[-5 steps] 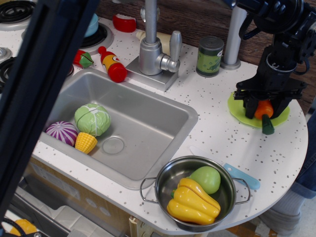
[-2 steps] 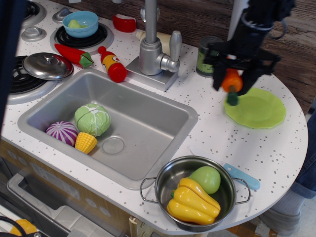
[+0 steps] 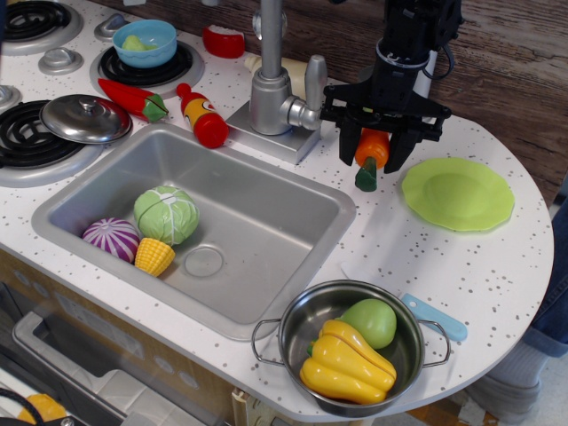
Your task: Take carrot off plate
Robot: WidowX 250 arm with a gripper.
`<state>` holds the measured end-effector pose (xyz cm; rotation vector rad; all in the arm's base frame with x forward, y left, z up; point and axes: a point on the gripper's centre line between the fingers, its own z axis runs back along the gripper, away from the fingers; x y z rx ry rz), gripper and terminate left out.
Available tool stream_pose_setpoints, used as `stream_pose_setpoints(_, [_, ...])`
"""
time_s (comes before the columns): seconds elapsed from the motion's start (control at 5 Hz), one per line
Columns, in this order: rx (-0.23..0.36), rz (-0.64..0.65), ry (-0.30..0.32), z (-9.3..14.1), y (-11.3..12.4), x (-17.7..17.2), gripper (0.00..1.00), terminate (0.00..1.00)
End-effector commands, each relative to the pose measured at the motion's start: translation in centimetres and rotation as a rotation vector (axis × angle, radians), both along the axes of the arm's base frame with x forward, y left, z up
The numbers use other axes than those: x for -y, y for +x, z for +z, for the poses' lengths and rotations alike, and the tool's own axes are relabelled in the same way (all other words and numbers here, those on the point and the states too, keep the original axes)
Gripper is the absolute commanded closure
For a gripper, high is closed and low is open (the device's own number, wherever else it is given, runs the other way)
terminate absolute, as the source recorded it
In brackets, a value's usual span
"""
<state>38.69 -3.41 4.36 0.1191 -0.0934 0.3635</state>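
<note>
While the end effector [image 3: 372, 149] hangs above the speckled bench [image 3: 417, 257], it is clenched on the carrot [image 3: 371, 154], fingers either side of the orange body near its thick end. The carrot points green stub downward and slightly toward the camera, clear of the bench as far as this view tells.

Position: the plate [image 3: 458, 193] lies off to the end effector's side, toward the rounded bench edge — bare, nothing on it. The carrot is no longer over it. The sink [image 3: 204, 226] is on the opposite side, its rim close; the faucet [image 3: 271, 84] stands just beside the end effector on that same side.

Handling, judged: hollow toy plastic, so light and stiff — it should not sag or deform under the clamp. The ridges give the pads something to bite (a smooth taper would tend to squirt out toward the narrow end). Best hold is across the thick orange part, as it is now, not the stub.

Progress, judged: removal essentially done; what is left is a set-down on bare bench below. Risk: it may roll toward the sink once let go.
</note>
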Motion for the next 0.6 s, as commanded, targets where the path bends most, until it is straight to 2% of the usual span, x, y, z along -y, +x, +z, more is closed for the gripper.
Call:
stream_pose_setpoints(0.0, [0.068, -0.091, 0.010, 1.51, 0.77, -0.23, 0.00, 0.00])
stream_pose_setpoints(0.2, [0.068, -0.091, 0.010, 1.51, 0.77, -0.23, 0.00, 0.00])
stream_pose_setpoints(0.4, [0.068, -0.091, 0.010, 1.51, 0.77, -0.23, 0.00, 1.00])
